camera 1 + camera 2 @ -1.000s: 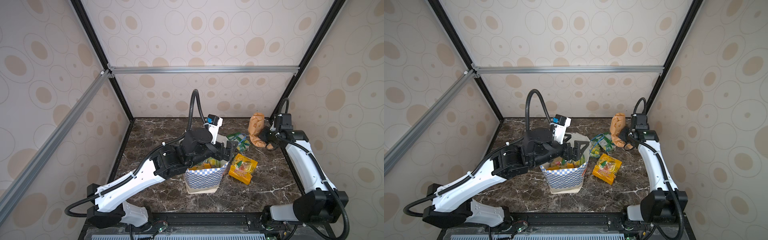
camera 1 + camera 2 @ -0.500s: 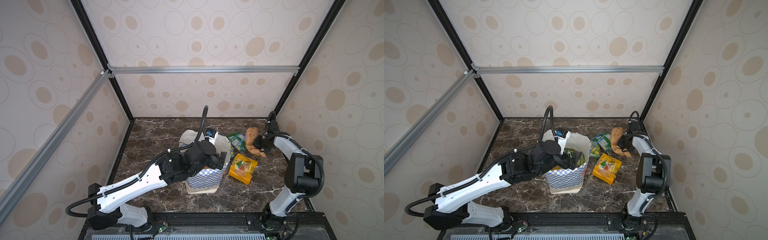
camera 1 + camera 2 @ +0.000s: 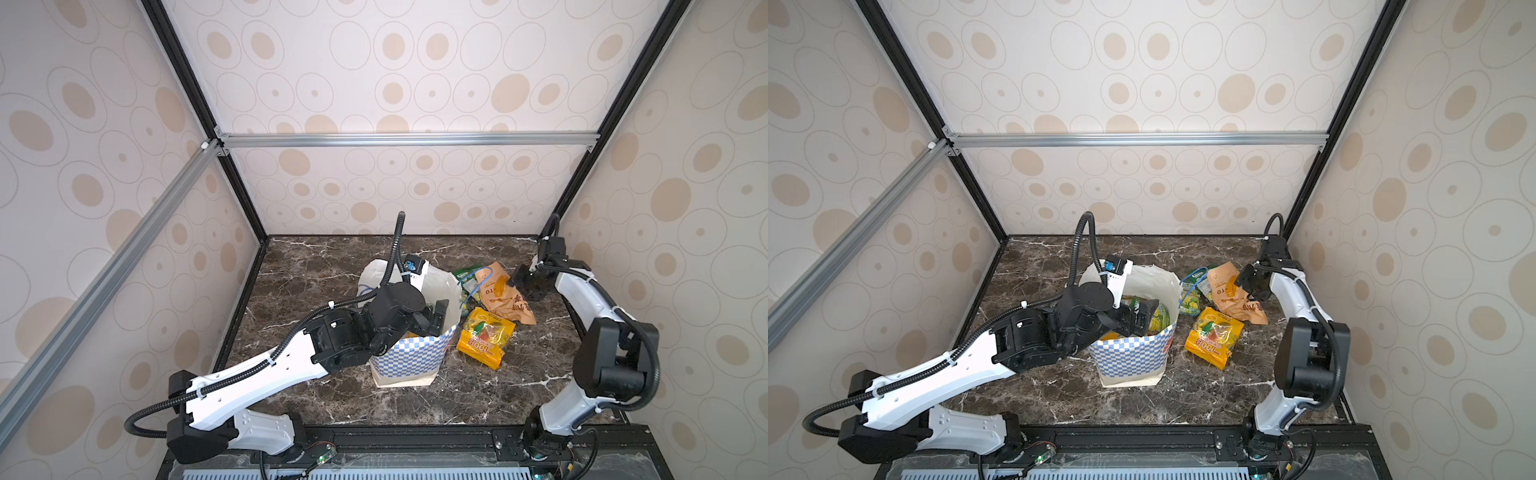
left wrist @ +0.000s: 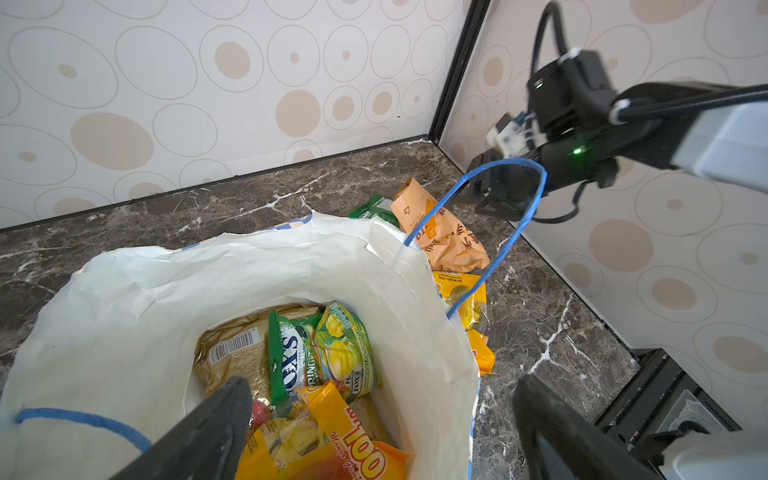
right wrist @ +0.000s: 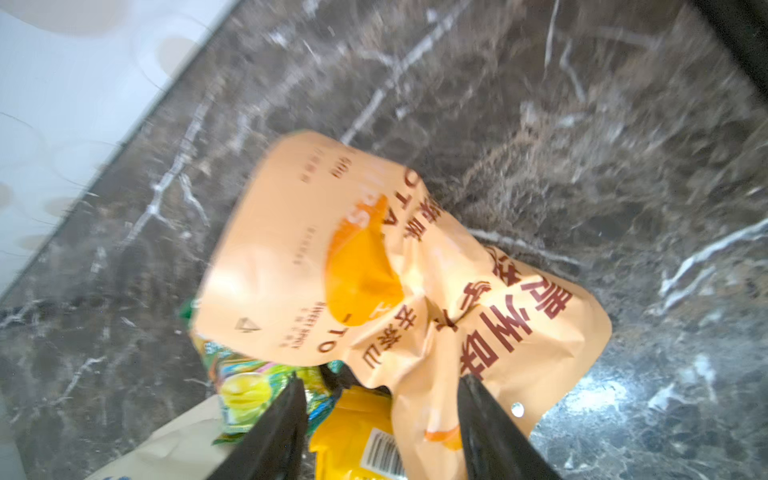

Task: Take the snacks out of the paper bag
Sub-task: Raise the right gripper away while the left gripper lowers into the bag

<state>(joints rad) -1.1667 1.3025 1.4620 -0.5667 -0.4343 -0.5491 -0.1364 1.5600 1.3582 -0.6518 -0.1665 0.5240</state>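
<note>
Left gripper (image 4: pixel 380 392) is spread wide and grips nothing, straddling the rim of the upright white paper bag with a blue-checkered band (image 3: pixel 409 355). Inside the bag lie small green packets (image 4: pixel 320 353), a yellow-orange gummy packet (image 4: pixel 357 449) and a crinkly golden bag (image 4: pixel 232 353). Right gripper (image 5: pixel 382 384), jaws parted and clamping nothing, hangs over the orange-tan chips bag with Chinese characters (image 3: pixel 503 297). This lies on the dark marble table (image 3: pixel 332 266) beside the paper bag, overlapping another green packet (image 3: pixel 467 277), near a second yellow gummy bag (image 3: pixel 484 338).

A dark marble tabletop (image 3: pixel 332 270) sits enclosed by oval-patterned walls (image 3: pixel 457 50) and aluminium rails (image 3: pixel 407 139).
</note>
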